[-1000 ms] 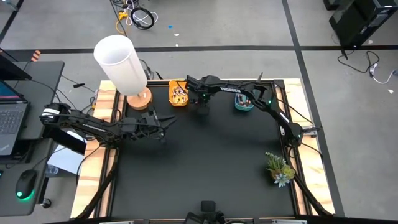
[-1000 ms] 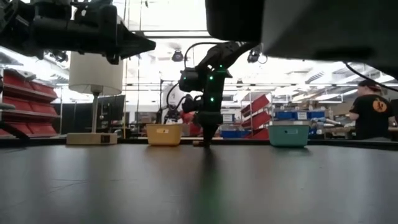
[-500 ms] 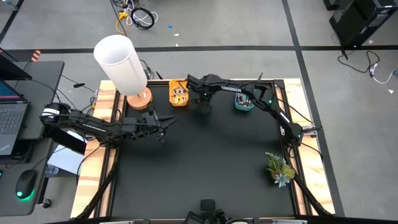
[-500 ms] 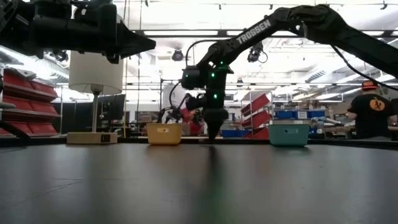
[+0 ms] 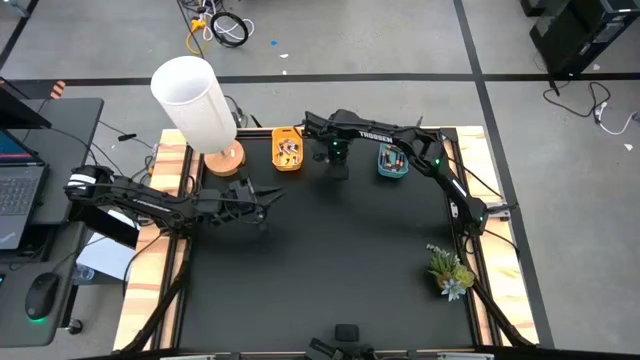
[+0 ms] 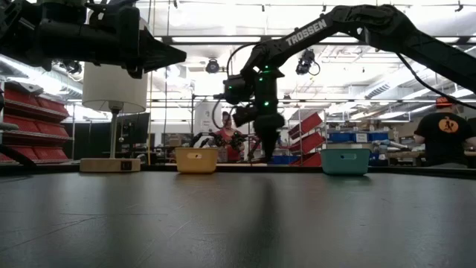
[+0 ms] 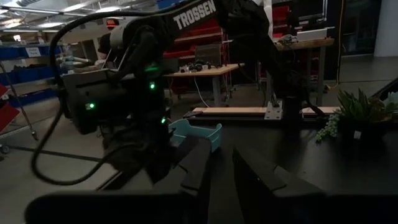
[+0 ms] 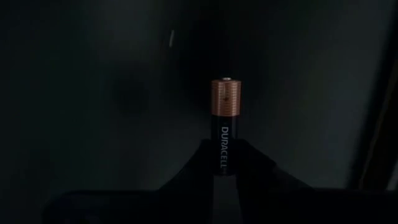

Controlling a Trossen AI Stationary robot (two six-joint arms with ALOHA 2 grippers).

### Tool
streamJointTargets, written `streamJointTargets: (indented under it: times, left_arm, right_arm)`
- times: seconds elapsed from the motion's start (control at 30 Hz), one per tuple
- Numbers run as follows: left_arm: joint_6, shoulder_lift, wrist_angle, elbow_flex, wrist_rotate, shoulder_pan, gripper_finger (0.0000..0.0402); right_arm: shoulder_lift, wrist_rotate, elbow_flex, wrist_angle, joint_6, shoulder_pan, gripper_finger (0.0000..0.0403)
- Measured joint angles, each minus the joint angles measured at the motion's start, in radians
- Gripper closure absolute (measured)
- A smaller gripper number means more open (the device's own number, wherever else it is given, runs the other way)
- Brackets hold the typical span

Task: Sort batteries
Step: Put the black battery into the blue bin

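Note:
A black battery with a copper end (image 8: 224, 118) sticks out past my right gripper (image 8: 222, 167), which is shut on it and points down. This gripper (image 5: 338, 162) hangs above the dark table, between the yellow bin (image 5: 287, 150) and the teal bin (image 5: 391, 163); in the low view it (image 6: 266, 156) is clear of the tabletop. Both bins stand at the far edge with batteries inside. My left gripper (image 5: 264, 203) waits open and level at the table's left; nothing lies between its fingers (image 7: 198, 169). My right gripper pinches the battery's black body (image 8: 222, 148), toward its hidden end, between its two fingers (image 8: 194, 169). The fingers come from above and close across the battery. The battery is held roughly level at their tips, copper end out to the side, lifted clear of the table.
A lamp with a white shade (image 5: 194, 98) on a wooden base (image 5: 224, 158) stands at the far left corner. A small potted plant (image 5: 449, 271) sits by the right edge. A person (image 6: 445, 138) is in the room beyond the table.
My right gripper has risen from the tabletop and drifted toward the teal bin, carrying the battery up clear of the table.

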State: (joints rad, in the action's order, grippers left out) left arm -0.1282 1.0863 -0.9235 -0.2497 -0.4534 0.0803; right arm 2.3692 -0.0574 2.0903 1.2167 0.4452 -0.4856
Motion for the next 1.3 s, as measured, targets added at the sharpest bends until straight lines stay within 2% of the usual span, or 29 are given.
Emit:
streamJointTargets:
  times: [0.2,0.47,0.57,0.67,0.8,0.93,1.03,1.17,1.23,1.3]
  left_arm:
    - [0.005,0.000,0.020,0.000,0.000,0.000,0.0332]
    - [0.079,0.000,0.072,0.000,0.028,0.000,0.0332]
    - [0.129,0.000,0.078,0.000,0.057,0.000,0.0332]
    - [0.176,0.000,0.082,0.000,0.085,0.000,0.0332]
    - [0.224,0.000,0.078,0.000,0.093,0.002,0.0332]
    - [0.270,0.000,0.079,0.000,0.093,0.002,0.0332]
    - [0.270,0.000,0.078,0.000,0.092,0.002,0.0332]
    - [0.229,0.000,0.037,0.000,0.089,0.002,0.0332]
    - [0.214,0.000,-0.013,0.000,0.088,0.002,0.0332]
    - [0.233,-0.001,-0.035,0.000,0.089,0.003,0.0332]
  right_arm:
    - [-0.040,0.015,0.000,0.181,-0.062,-0.010,0.0361]
    - [-0.173,0.033,-0.029,0.222,-0.148,-0.014,0.0362]
    - [-0.259,-0.010,-0.116,0.241,-0.192,-0.017,0.0362]
    - [-0.386,-0.042,-0.270,0.206,-0.236,-0.032,0.0362]
    - [-0.570,-0.100,-0.522,0.081,-0.291,-0.080,0.0362]
    - [-0.716,-0.109,-0.716,-0.021,-0.369,-0.153,0.0362]
    - [-0.751,-0.122,-0.798,-0.069,-0.422,-0.200,0.0362]
    - [-0.732,-0.121,-0.832,-0.160,-0.438,-0.244,0.0362]
    - [-0.701,-0.121,-0.833,-0.210,-0.426,-0.258,0.0344]
    - [-0.673,-0.119,-0.833,-0.221,-0.412,-0.272,0.0307]
